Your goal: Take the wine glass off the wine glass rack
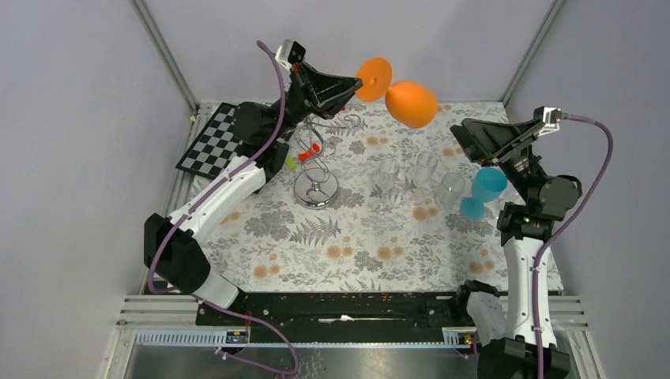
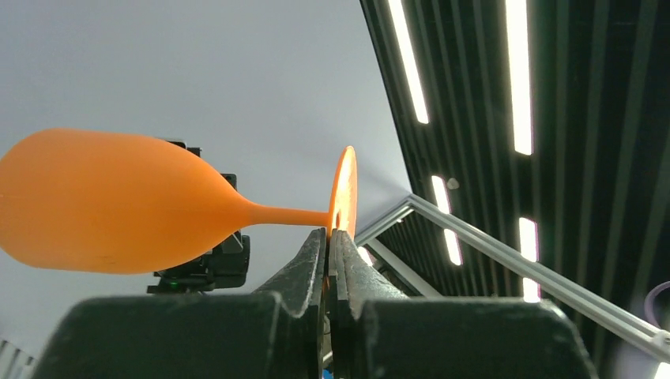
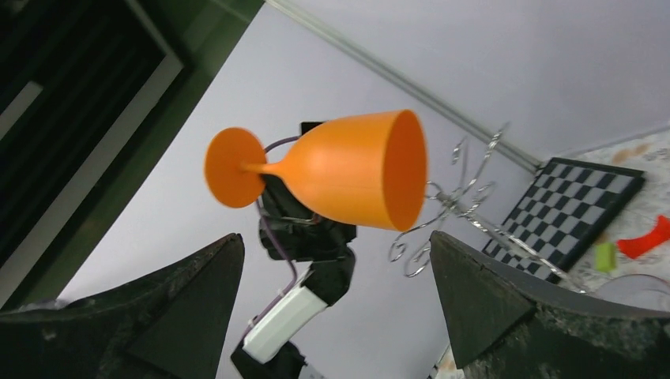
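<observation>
Nearest my left wrist camera, the left gripper [image 2: 329, 237] is pinched fully closed on the orange wine glass [image 2: 103, 201], gripping the rim of its foot. The glass lies sideways in the air, its bowl pointing away from the fingers. From above, it hangs apart from the wine glass rack [image 1: 316, 170], at about two o'clock from it. The right gripper [image 3: 333, 241], at three o'clock over the table, has its jaws spread wide around nothing and faces the bowl's open mouth.

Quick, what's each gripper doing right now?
Left gripper: shut on the foot of the orange wine glass.
Right gripper: open, holding nothing.
</observation>
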Action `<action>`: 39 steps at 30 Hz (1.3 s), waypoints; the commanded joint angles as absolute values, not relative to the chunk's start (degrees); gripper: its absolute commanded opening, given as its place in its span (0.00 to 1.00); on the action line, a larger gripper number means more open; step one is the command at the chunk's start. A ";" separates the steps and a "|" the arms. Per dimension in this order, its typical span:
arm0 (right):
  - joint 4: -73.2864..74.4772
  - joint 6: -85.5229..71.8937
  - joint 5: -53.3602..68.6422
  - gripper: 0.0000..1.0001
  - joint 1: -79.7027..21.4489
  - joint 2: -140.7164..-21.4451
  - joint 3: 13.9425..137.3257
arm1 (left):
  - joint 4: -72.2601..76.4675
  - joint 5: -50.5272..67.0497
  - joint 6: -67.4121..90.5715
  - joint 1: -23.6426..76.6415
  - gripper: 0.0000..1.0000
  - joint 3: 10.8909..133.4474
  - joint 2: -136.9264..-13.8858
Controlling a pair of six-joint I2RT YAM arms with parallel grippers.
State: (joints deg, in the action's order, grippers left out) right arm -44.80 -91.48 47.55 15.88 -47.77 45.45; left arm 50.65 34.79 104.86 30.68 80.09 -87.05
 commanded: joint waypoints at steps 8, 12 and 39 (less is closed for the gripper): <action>-44.93 -88.56 47.92 0.92 7.71 -47.47 52.58 | 54.55 32.43 109.01 34.12 0.00 83.36 -84.17; -50.22 -91.46 48.13 0.85 5.61 -50.34 53.32 | 54.33 32.42 109.14 34.57 0.00 83.30 -83.65; -44.26 -78.11 42.85 0.84 2.73 -49.24 52.58 | 51.59 30.27 104.73 35.41 0.00 81.83 -80.53</action>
